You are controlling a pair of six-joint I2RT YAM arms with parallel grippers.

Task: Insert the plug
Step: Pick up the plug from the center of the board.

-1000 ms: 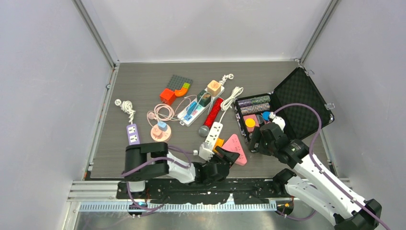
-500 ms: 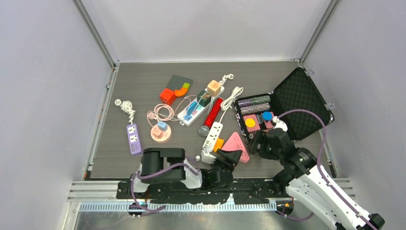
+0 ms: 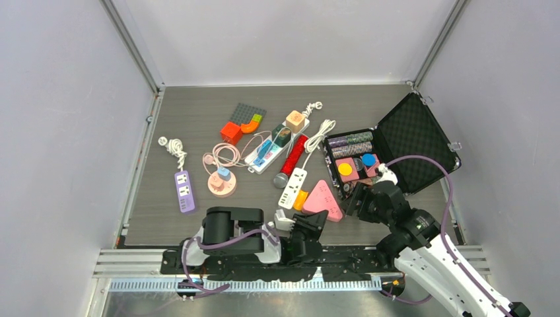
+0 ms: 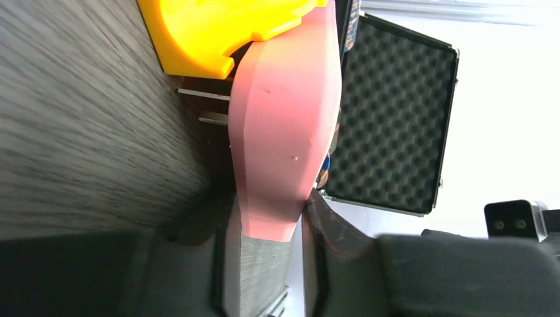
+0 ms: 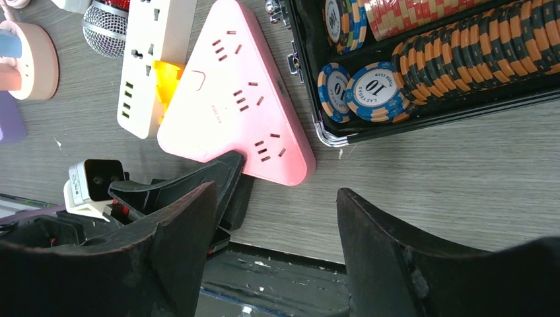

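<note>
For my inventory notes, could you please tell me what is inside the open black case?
The black case holds rows of poker chips and a few loose ones, and its lid is foam-lined. From above, the right arm covers its near corner, hiding that part.

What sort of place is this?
Probably a lab robot test cell: plain white walls on aluminium posts enclose the table, strewn with props like a pink triangular power strip and a poker chip case.

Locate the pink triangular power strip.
Top view, right of centre: the pink triangular power strip lies between the white rectangular power strip and the open black chip case, its near edge in the left hand.
</note>
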